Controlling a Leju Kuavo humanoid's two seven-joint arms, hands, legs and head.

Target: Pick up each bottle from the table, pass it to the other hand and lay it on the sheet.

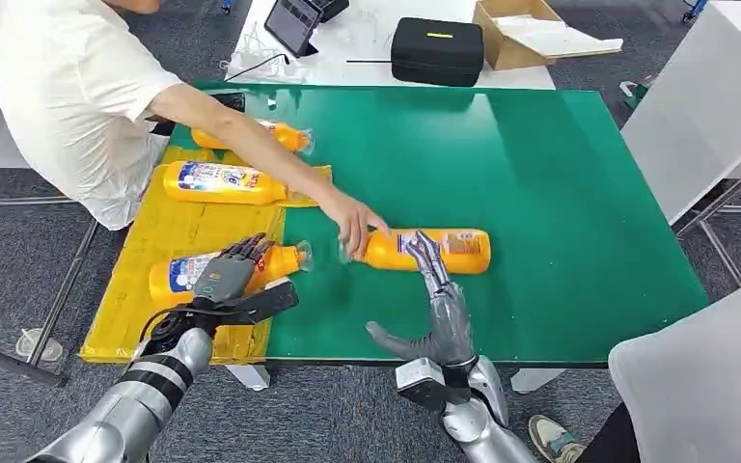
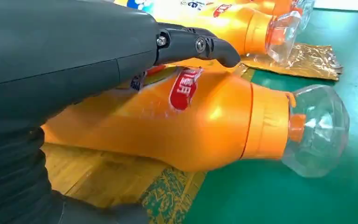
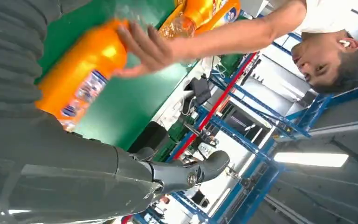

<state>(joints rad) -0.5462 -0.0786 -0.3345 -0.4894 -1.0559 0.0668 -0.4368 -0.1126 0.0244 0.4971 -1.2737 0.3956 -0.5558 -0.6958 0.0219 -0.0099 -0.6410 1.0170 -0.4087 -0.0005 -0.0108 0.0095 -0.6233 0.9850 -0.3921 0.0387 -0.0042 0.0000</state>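
- A person in a white shirt (image 1: 68, 87) is leaning in from the far left corner, one arm stretching across the green counter (image 1: 560, 193).
- A yellow sheet (image 1: 145, 280) is lying along the left edge of the counter, with three orange bottles resting on their sides on it, caps pointing right.
- The farthest bottle (image 1: 270, 135) is lying partly behind the person's arm; the middle bottle (image 1: 217, 181) is lying just nearer than it.
- The nearest bottle on the sheet (image 1: 193, 272) is lying with its clear cap (image 2: 314, 130) jutting over the sheet's edge onto the green surface.
- The robot's left hand (image 1: 227, 280) is resting over this nearest bottle, fingers spread across its body and thumb sticking out to the right; I cannot tell whether it is gripping the bottle or only touching it.
- Near the middle of the counter, off the sheet, a fourth bottle (image 1: 434, 251) is lying on its side, cap pointing left.
- The person's hand (image 1: 352, 227) is touching the cap end of this fourth bottle.
- The robot's right hand (image 1: 439, 309) is reaching out flat with fingers extended and apart, fingertips lying over the fourth bottle's body, thumb out to the left, not closing on it.
- Beyond the counter, a black case (image 1: 436, 50) and a cardboard box (image 1: 521, 34) are sitting on a white table (image 1: 367, 58).
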